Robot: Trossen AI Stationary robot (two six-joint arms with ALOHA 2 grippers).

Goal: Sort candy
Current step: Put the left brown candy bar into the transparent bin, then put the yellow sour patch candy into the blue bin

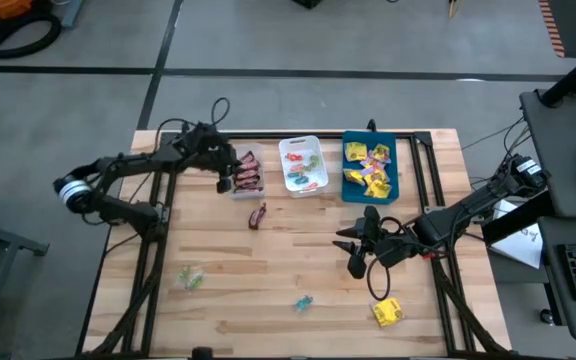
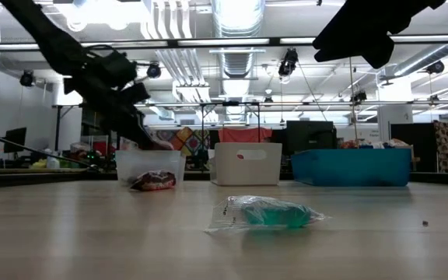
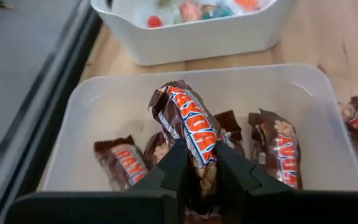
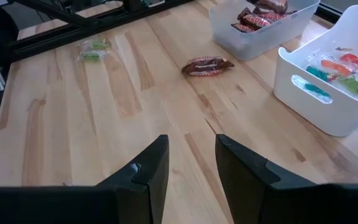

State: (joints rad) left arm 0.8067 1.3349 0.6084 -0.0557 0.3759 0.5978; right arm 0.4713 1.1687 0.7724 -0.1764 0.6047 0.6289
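My left gripper [image 3: 199, 152] is shut on a dark red-brown mini bar [image 3: 188, 121] over the clear tray [image 3: 92, 99], which holds several more such bars [image 3: 277, 146]. In the high view this gripper [image 1: 230, 180] is at the tray's left side. My right gripper [image 4: 191, 155] hovers open over bare wood right of centre [image 1: 351, 252], nothing between its fingers. One brown bar [image 1: 257, 214] lies flat on the table before the clear tray. A green candy [image 1: 190, 277], a teal candy [image 1: 302, 303] and a yellow packet [image 1: 387, 313] lie near the front edge. My left gripper pinches the bar's near end [image 3: 197, 163] between its two fingers, which slant down from the table's left. The bar lies along the fingers and sticks out past their tips, over the bars in the clear tray. Whether it touches them I cannot tell.
A white tray [image 1: 301, 165] with small coloured pieces stands right of the clear tray. Right of that is a blue tray [image 1: 370, 168] with yellow packets. Black frame rails run along the table's left, right and far edges. Open wood lies in the table's middle.
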